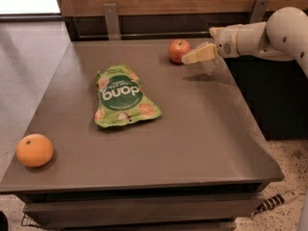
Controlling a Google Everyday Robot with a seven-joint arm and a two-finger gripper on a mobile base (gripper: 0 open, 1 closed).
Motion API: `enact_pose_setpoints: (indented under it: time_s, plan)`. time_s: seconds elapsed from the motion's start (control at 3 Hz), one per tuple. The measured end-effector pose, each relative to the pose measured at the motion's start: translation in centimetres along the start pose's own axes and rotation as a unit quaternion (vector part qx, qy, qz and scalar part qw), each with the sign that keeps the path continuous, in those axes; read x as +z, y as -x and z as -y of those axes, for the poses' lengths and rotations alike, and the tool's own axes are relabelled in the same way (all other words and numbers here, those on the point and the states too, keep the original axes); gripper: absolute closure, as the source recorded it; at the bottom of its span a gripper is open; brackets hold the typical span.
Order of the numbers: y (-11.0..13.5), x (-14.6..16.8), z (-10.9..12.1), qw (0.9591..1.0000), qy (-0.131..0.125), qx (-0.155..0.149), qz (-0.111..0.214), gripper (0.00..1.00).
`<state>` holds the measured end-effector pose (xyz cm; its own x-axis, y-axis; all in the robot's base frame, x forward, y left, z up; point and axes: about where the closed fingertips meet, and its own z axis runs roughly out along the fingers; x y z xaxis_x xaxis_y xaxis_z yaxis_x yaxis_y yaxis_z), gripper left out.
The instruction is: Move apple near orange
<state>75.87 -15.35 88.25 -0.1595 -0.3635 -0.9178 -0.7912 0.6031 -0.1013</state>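
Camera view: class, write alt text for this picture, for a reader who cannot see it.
A robot's cream-coloured claw hovers right beside a small round red apple at the far edge of a grey-brown table. A round bright orange fruit sits at the near left corner, and a flat green snack bag lies between them.

The grey tabletop (202, 129) is carrying the apple (179, 50) near its far edge, a green snack bag (124, 96) lying flat left of centre, and the orange (34, 150) at its near left corner; the pincer (188, 57) is hovering just beside the apple, toward the right edge
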Motion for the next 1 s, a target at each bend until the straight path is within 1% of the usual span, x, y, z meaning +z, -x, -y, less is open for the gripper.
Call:
enact_pose_setpoints:
  time_s: [0.33,0.67,1.0]
  plan:
    - [-2.1,4.0,-0.8,0.9997,0.014,0.017,0.013,0.00]
    - [-2.8,6.6,-0.6,0.9990,0.025,0.020,0.032,0.00]
    - [-2.1,8.1,-0.5,0.9984,0.032,0.010,0.044,0.15]
